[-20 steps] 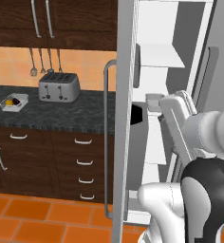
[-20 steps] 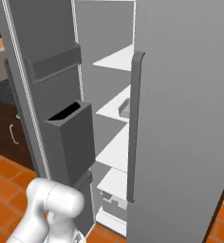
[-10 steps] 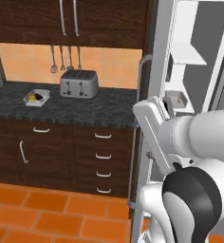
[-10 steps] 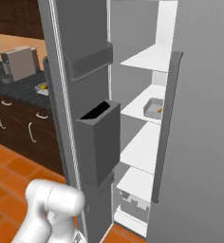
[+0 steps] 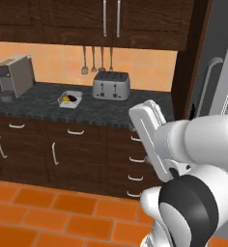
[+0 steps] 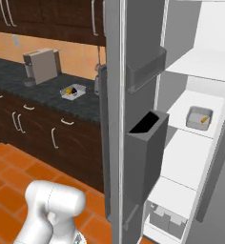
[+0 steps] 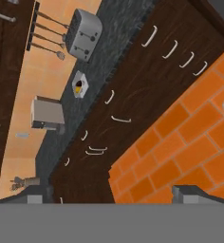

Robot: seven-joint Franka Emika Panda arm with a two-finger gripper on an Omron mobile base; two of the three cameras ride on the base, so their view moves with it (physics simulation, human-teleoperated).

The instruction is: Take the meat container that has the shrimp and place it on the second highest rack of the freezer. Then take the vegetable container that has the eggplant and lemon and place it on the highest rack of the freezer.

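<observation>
Gripper (image 7: 111, 194) is wide open with nothing between its tips; in your hand view it faces the orange floor (image 7: 180, 142) and the dark cabinet fronts (image 7: 133, 95) below the worktop.

Shrimp (image 6: 206, 119) lies in a grey container (image 6: 199, 117) on a white freezer shelf (image 6: 200, 107), toward that shelf's right side in your right base view. One bare white shelf (image 6: 205, 64) sits above it and another (image 6: 186, 157) below. The freezer door (image 6: 133, 95) stands open, with two grey bins on its inner face: an upper one (image 6: 145, 71) and a lower one (image 6: 145, 143).

Vegetable container (image 5: 70, 99) sits on the dark worktop (image 5: 38, 103), mid-depth, left of the toaster (image 5: 111, 86) and right of the coffee machine (image 5: 17, 77). You can see the yellow lemon (image 5: 65, 100) and the dark eggplant (image 5: 74, 98) inside it, touching or nearly so; too small to tell which. The same tray shows as a small white square in the hand view, between those two appliances.

Utensils (image 5: 94, 62) hang on the orange wall above the toaster. The arm (image 5: 183, 144) fills the lower right of your left base view, well apart from both containers.
</observation>
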